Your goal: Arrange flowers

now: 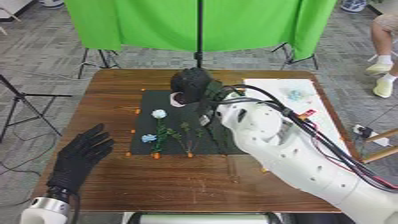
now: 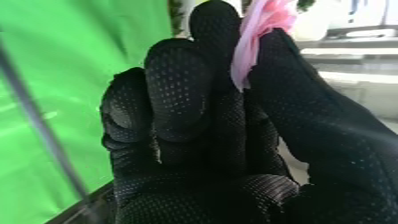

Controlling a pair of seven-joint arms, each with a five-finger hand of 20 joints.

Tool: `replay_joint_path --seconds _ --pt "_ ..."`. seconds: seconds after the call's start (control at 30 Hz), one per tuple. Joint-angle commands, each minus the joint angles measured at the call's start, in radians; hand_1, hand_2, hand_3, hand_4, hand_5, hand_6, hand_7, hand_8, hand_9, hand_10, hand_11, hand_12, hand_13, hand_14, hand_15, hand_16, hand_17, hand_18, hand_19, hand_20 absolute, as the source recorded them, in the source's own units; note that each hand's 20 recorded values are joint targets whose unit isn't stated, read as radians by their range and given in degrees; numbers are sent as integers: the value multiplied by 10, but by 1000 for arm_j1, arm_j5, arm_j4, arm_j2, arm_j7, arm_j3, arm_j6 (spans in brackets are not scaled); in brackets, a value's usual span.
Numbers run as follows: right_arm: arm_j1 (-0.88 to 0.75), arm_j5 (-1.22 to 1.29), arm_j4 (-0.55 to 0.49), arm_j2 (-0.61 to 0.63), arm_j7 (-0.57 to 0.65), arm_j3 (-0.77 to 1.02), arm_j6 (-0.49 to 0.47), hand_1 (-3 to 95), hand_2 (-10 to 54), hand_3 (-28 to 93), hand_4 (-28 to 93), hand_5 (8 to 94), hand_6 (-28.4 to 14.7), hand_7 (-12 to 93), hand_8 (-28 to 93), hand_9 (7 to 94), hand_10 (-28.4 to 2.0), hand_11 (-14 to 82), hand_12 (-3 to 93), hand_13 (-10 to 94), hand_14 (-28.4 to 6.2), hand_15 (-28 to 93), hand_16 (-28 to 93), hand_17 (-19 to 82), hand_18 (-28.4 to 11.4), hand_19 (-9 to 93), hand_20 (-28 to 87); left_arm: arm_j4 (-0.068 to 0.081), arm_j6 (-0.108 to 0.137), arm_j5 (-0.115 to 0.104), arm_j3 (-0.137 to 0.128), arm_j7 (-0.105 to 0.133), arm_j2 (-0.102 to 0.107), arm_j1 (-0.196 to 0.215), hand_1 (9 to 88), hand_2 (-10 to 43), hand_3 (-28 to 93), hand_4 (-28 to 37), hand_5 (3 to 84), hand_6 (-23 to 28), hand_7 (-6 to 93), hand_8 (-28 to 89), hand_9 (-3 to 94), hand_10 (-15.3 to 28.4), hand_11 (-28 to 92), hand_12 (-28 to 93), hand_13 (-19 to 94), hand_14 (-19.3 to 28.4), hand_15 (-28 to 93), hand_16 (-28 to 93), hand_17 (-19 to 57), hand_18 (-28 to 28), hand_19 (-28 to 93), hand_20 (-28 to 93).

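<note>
The right hand [image 1: 191, 81] pinches a pink flower [image 2: 258, 37] between thumb and fingers, upper centre of the head view; laying it out seems the step in hand. White [image 1: 159, 114] and blue [image 1: 149, 138] flowers lie left of centre on the dark mat [image 1: 229, 145]. The left hand [image 1: 78, 155] is open, empty, lower left. Next: lower the bloom, then release.

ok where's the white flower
In the head view, the white flower lies on the left of the dark mat, its bloom beyond the blue flower.
</note>
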Motion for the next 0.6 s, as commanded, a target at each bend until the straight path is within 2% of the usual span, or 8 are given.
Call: replay_joint_path --seconds 0.03,0.37,0.47,0.6 --pt "-34 -45 24 -28 11 -38 -61 521 -52 832 -283 654 15 501 -90 869 -50 176 398 781 -33 621 273 387 -160 872 371 9 -21 7 9 -16 -2 2 237 5 684 -272 329 41 196 -89 290 124 250 171 240 141 392 7 -85 210 502 99" --pt "-29 -88 108 -79 46 -94 -104 517 -45 824 -283 643 18 508 -80 860 -52 182 422 769 -37 631 276 378 -160 869 374 16 -27 6 12 -30 4 -7 237 6 684 -271 329 41 196 -89 290 124 250 171 239 142 393 8 -85 209 501 99" --pt "-12 -108 140 -84 53 -126 -60 516 -43 819 -283 634 19 515 -68 856 -52 187 431 764 -37 636 276 376 -159 867 375 25 -34 7 17 -37 6 -23 238 6 683 -271 329 41 196 -89 290 124 250 171 239 143 393 8 -85 210 502 99" --pt "1 -131 160 -92 64 -147 -41 516 -40 813 -283 628 19 517 -60 849 -51 195 440 758 -34 639 276 374 -158 866 376 23 -34 7 16 -35 5 -21 237 6 684 -270 329 41 196 -89 289 123 248 171 239 142 394 7 -85 210 502 99"
